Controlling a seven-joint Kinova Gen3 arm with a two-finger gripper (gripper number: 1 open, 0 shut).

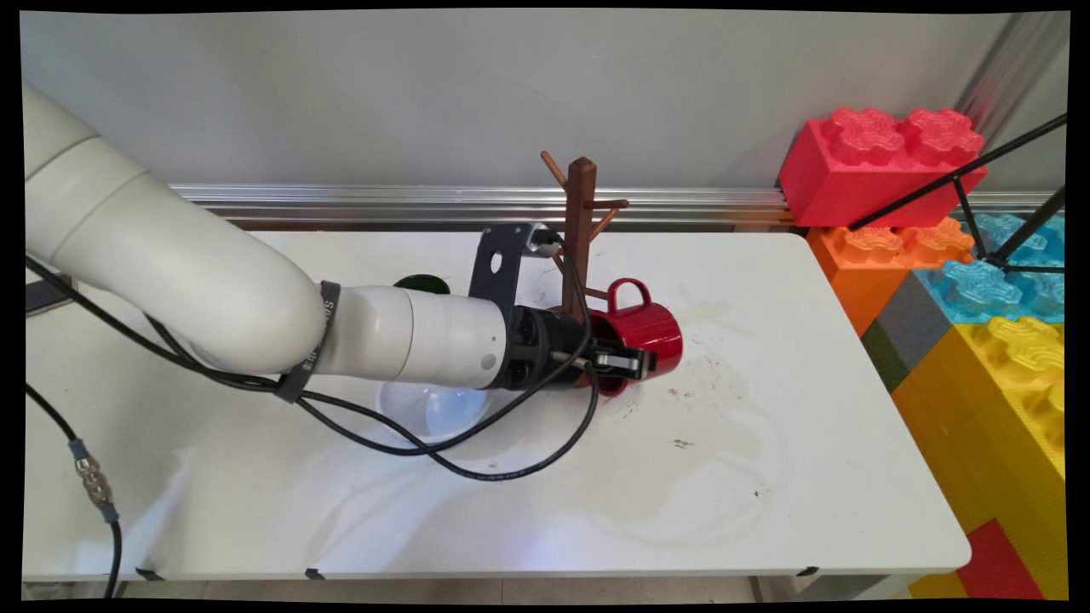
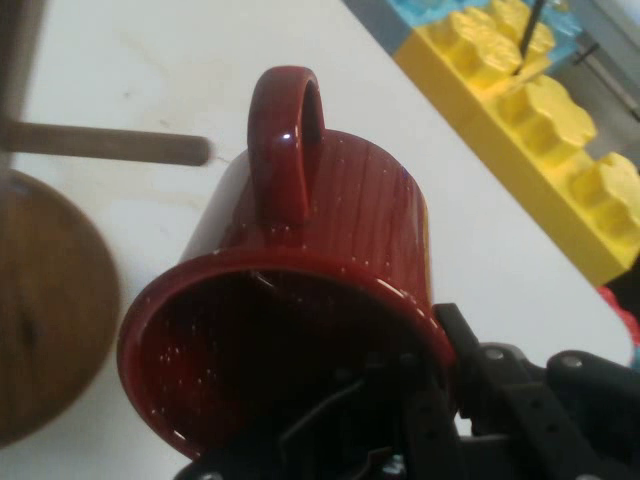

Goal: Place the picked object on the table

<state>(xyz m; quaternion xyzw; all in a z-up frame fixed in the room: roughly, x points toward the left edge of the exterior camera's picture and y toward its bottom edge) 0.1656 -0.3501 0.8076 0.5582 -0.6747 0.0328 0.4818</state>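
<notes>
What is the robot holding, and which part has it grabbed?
The gripper holds the red mug on its side, by the rim, one finger inside the opening. The handle is free.

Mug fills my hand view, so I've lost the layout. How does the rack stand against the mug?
Observer: In the main view the rack stands upright just left of the mug and a little behind it.
Operator: Anything on its upper pegs?
Observer: No, they're bare.
Operator: What's under the wrist?
Observer: A clear bowl on the table, partly hidden by the arm.
</notes>
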